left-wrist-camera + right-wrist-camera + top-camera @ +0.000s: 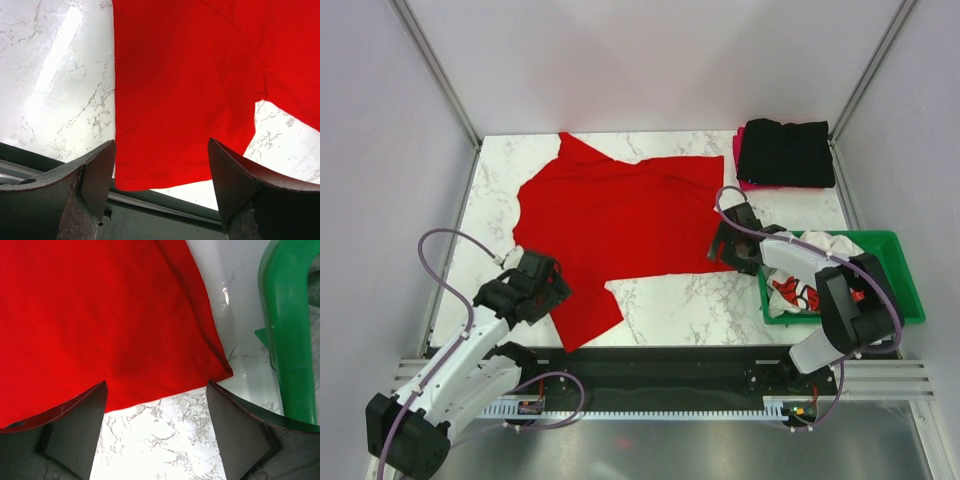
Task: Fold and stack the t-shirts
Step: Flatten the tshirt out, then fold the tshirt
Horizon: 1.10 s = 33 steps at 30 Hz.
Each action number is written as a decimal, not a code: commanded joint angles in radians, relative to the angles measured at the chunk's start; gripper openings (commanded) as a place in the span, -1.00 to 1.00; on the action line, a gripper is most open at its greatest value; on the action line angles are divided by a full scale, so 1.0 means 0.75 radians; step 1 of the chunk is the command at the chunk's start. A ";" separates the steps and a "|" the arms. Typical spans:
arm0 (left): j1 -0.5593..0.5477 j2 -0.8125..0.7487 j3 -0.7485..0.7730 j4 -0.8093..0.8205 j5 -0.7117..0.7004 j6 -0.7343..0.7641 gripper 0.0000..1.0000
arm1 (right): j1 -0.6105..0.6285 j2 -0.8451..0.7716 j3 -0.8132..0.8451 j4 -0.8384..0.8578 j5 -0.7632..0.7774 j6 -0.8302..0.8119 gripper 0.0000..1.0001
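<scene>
A plain red t-shirt (pixel 610 225) lies spread on the marble table (pixel 670 300). A folded black t-shirt (pixel 785 152) rests on a folded magenta one (pixel 740 160) at the back right. White t-shirts with red print (pixel 800 290) lie in the green crate (pixel 900 275). My left gripper (pixel 545 290) is open and empty above the red shirt's near sleeve (pixel 175 125). My right gripper (pixel 730 250) is open and empty above the red shirt's right corner (pixel 200 365).
The green crate's rim (pixel 287 340) lies just right of my right gripper. The table's near edge and a black rail (pixel 165 215) run under my left gripper. Grey walls and metal posts enclose the table.
</scene>
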 commanded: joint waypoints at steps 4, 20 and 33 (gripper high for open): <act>-0.010 -0.056 -0.063 0.021 -0.096 -0.126 0.54 | -0.032 0.103 -0.001 -0.104 0.209 0.020 0.51; -0.280 0.236 -0.120 0.048 -0.211 -0.329 0.26 | -0.032 0.158 0.224 -0.114 0.126 -0.021 -1.00; -0.509 0.451 -0.080 0.084 -0.198 -0.433 0.22 | -0.039 0.259 0.331 -0.114 0.101 -0.044 -1.00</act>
